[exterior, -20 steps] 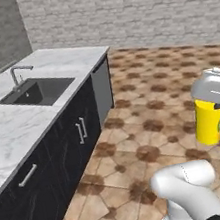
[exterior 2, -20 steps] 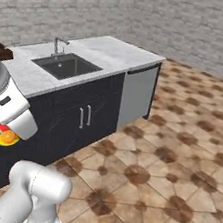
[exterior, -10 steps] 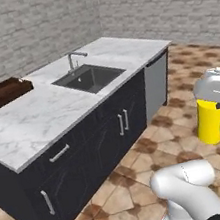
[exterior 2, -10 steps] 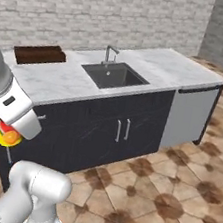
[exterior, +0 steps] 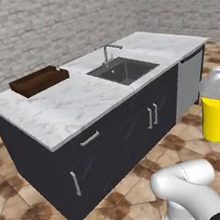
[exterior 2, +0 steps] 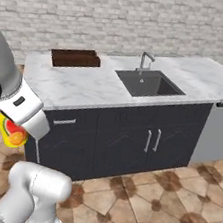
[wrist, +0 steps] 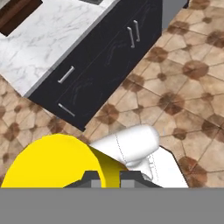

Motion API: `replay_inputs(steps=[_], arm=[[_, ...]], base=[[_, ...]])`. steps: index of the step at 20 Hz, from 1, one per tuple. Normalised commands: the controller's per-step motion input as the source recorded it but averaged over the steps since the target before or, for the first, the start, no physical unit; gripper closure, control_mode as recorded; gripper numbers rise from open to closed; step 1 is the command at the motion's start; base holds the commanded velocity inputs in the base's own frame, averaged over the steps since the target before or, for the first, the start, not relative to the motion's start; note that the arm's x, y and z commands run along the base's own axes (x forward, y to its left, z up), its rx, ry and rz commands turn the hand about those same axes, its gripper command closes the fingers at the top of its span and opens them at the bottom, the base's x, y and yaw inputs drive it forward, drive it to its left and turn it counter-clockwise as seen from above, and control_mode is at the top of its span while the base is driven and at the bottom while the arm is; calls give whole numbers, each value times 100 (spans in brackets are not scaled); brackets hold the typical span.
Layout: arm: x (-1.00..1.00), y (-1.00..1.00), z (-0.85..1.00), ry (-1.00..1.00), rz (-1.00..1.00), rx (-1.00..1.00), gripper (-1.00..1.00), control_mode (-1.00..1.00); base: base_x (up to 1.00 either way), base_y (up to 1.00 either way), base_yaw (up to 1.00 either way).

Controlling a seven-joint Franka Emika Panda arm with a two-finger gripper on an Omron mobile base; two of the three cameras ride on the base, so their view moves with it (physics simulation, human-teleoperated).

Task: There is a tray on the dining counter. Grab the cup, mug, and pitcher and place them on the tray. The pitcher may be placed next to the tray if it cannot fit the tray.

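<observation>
The claw [wrist: 105, 178], closed on the cup [exterior: 216, 117], hangs off the worktop [exterior: 76, 105]; the tray [exterior: 39, 80] lies at its far-left corner.

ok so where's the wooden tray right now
The tray sits at the far left end of the marble counter, left of the sink, with nothing in it; the hand view shows it top left.

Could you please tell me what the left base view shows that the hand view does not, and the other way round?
Left base view alone: the sink's faucet, the brick wall and the cup's upright side. Hand view alone: the gripper shut on the cup's rim, seen from above. Both: the yellow cup, the tray on the marble counter, dark cabinets, tiled floor.
</observation>
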Motion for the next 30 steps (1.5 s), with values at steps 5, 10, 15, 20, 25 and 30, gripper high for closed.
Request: replay_inputs(steps=[5, 10, 15, 20, 25, 30], arm=[[0, 0, 0, 0, 0, 0, 100, 100], [0, 0, 0, 0, 0, 0, 100, 100], [0, 0, 0, 0, 0, 0, 100, 100], [0, 0, 0, 0, 0, 0, 100, 100], [0, 0, 0, 0, 0, 0, 100, 100], [0, 0, 0, 0, 0, 0, 100, 100]], base=[[0, 100, 4], [1, 100, 0], [25, 100, -2], [53, 100, -18], [50, 100, -29], [11, 100, -30]])
